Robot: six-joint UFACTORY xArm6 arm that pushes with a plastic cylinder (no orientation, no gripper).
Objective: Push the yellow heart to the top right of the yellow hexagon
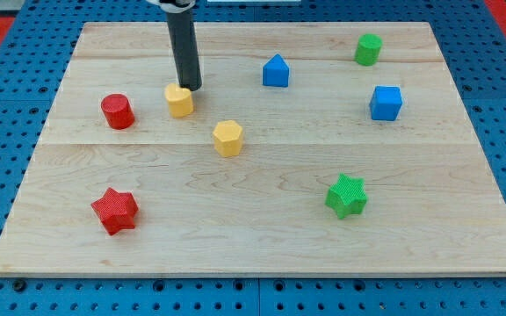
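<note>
The yellow heart [179,100] lies on the wooden board, left of centre in the upper half. The yellow hexagon [227,138] lies below and to the right of it, a short gap apart. My tip [191,88] stands at the heart's upper right edge, touching it or nearly so. The dark rod rises from there out of the view's top.
A red cylinder [118,111] lies left of the heart. A red star [115,211] is at the lower left. A blue house-shaped block [276,71], a green cylinder [368,49] and a blue cube [386,103] lie across the upper right. A green star [347,195] is at the lower right.
</note>
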